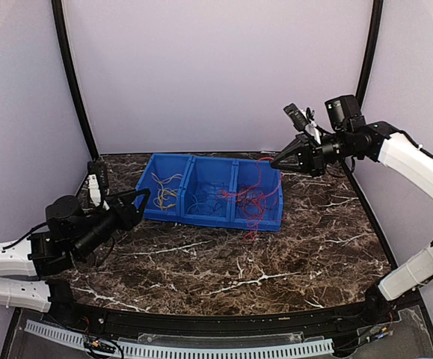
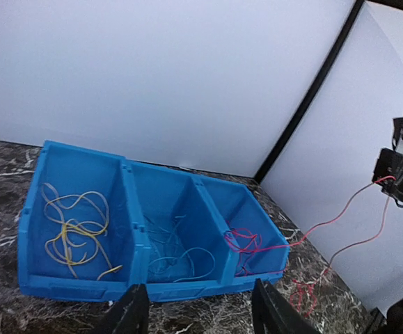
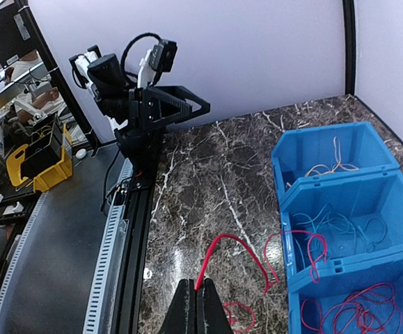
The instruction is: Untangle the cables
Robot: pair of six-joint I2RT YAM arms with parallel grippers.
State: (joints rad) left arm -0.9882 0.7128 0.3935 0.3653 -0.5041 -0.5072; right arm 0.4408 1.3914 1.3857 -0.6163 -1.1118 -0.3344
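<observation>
A blue three-compartment bin (image 1: 235, 221) holds the cables: yellow ones (image 2: 72, 233) in its left compartment, blue ones (image 2: 177, 257) in the middle, red ones (image 1: 250, 196) on the right. My right gripper (image 1: 274, 163) hangs above the bin's right end, shut on a red cable (image 3: 236, 240) at its tips (image 3: 198, 289). That cable runs slack from the red bundle (image 2: 246, 240) up to the right gripper (image 2: 396, 182). My left gripper (image 1: 143, 200) stands open just off the bin's left front corner; in the left wrist view its fingers (image 2: 128, 313) have nothing between them.
A few red loops (image 2: 302, 296) lie on the marble table (image 1: 238, 269) in front of the bin's right compartment. Black frame posts (image 1: 70, 75) stand at the back corners. A slotted cable duct (image 1: 201, 348) runs along the near edge.
</observation>
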